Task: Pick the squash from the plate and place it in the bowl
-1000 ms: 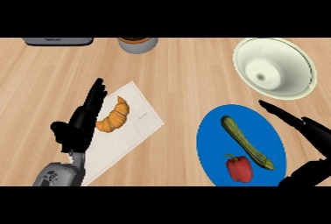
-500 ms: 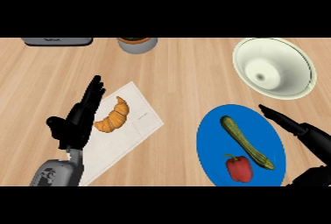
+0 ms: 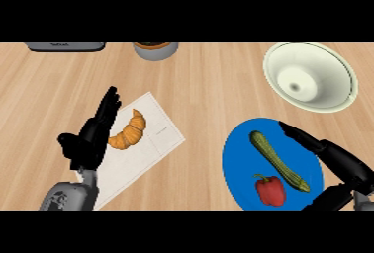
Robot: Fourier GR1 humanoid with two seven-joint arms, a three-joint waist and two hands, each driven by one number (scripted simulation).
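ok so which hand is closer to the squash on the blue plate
Right. The right hand reaches over the blue plate just beside the squash, fingers straight. The left hand rests far across the counter by the croissant.

Croissant [image 3: 128, 132] on white mat [image 3: 157, 143], red pepper [image 3: 271, 190] low right, grey pot [image 3: 155, 50] & dark appliance [image 3: 66, 46] at top.

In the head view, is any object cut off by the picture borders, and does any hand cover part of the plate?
Head view: the grey object and the pot are cut at the top; the right hand covers the blue plate's right rim; squash and bowl show whole.
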